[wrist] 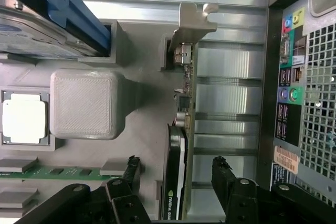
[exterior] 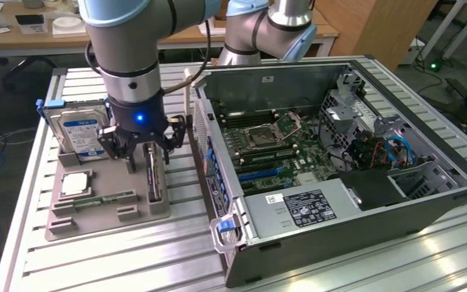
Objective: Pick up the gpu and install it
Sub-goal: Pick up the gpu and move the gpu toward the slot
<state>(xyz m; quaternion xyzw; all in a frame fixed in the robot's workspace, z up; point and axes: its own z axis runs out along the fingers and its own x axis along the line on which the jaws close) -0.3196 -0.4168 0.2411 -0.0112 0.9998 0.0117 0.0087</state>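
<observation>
grey-brown flat gpu card (wrist: 174, 192) stands edgewise between the spread fingers of your black gripper (wrist: 176, 162), ungripped; pick-up step, needs a centred squeeze.

Parts holder (exterior: 95, 224) set on the table (exterior: 136, 258), to the exterior view's left of the computer case (exterior: 315, 234). Hard drive (exterior: 81, 134) stood at the holder's far end. Processor (exterior: 75, 182) and memory stick (exterior: 107, 199) laid before it. The gpu (exterior: 154, 179) is stood on edge along the side nearest the case and is straddled by the gripper (exterior: 148, 159), jaws apart and clear of it.

gpu (wrist: 175, 174) cut off at the frame edge, hard drive (wrist: 26, 35) partly cropped, case label (exterior: 305, 208) print too small to read
</observation>
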